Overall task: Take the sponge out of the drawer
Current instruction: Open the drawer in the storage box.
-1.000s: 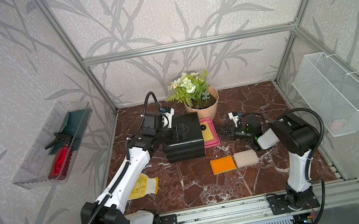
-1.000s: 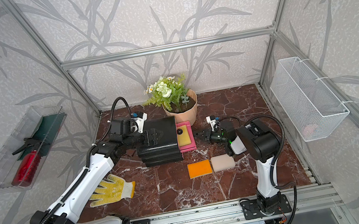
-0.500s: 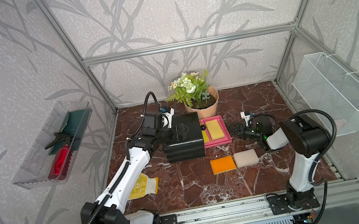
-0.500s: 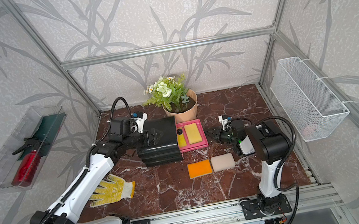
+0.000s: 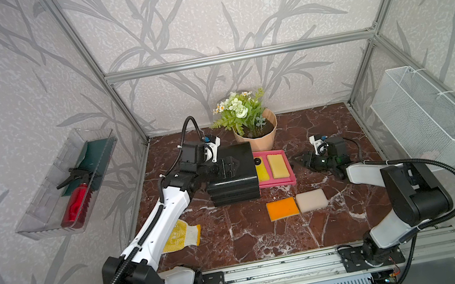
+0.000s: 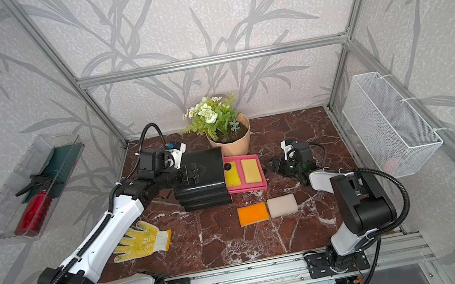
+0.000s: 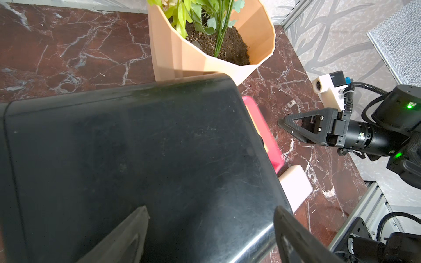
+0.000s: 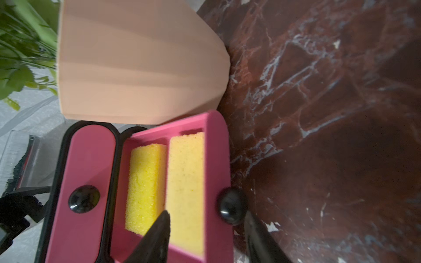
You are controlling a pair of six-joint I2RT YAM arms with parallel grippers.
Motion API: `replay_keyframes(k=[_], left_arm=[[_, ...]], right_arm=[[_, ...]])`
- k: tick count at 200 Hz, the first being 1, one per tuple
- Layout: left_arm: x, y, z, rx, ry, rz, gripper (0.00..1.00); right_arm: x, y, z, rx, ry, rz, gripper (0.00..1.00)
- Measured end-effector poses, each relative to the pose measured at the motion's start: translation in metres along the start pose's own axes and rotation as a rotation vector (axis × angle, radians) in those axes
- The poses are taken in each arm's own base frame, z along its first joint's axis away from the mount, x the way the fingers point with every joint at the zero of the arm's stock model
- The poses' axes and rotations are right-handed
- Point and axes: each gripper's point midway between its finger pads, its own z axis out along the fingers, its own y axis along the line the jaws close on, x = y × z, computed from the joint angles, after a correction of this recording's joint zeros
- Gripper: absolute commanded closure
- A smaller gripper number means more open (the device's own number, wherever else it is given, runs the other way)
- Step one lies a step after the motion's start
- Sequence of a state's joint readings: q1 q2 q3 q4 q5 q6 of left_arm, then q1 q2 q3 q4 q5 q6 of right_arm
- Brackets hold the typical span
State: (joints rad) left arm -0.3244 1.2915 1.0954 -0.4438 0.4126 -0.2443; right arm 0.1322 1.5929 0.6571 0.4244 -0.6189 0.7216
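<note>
Right gripper (image 5: 300,159) hovers empty, jaws apart, just off the knob (image 8: 231,208) of the pulled-out pink drawer (image 5: 278,184). 2 sponges lie inside: the pale yellow sponge (image 8: 185,193) nearer the drawer front, the bright yellow sponge (image 8: 145,186) beside the black cabinet (image 5: 234,186). Best approach is probably from above, pinching the pale one across its narrow width. Left gripper (image 7: 209,208), spread wide and empty, sits over the cabinet top. Flower pot (image 5: 260,140) crowds the drawer's far side.

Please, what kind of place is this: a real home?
Probably a robot test cell dressed like a home, not a real room: bare aluminium frame bars hold leaf-patterned wallpaper panels, and two white-and-black robot arms are bolted to a metal rail at the edge of the dark red marble-look tabletop.
</note>
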Motion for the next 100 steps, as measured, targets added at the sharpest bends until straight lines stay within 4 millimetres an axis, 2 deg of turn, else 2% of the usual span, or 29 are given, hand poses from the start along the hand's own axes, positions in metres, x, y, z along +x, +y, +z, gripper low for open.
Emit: replay_keyframes(k=[23,40,53,76,87,100], left_arm=[[0.0,0.0,-0.001,-0.001,0.001,-0.002,0.13],[0.001,0.0,-0.001,-0.001,0.002,-0.002,0.13],[0.001,0.0,-0.002,-0.001,0.003,-0.003,0.13],[0.002,0.0,-0.002,-0.001,0.004,-0.004,0.13],[0.002,0.0,-0.002,-0.001,0.005,-0.004,0.13],[0.002,0.0,-0.003,-0.002,0.005,-0.004,0.13]], right_arm=[[0.004,-0.008,-0.006,0.064,0.009,-0.01,0.41],[0.002,-0.001,-0.016,0.112,-0.002,-0.064,0.4],[-0.005,0.014,-0.024,0.145,-0.025,-0.145,0.4],[-0.013,0.06,-0.032,0.169,-0.072,-0.321,0.4],[-0.011,0.076,-0.034,0.175,-0.084,-0.389,0.4],[-0.003,0.085,-0.031,0.186,-0.076,-0.443,0.4]])
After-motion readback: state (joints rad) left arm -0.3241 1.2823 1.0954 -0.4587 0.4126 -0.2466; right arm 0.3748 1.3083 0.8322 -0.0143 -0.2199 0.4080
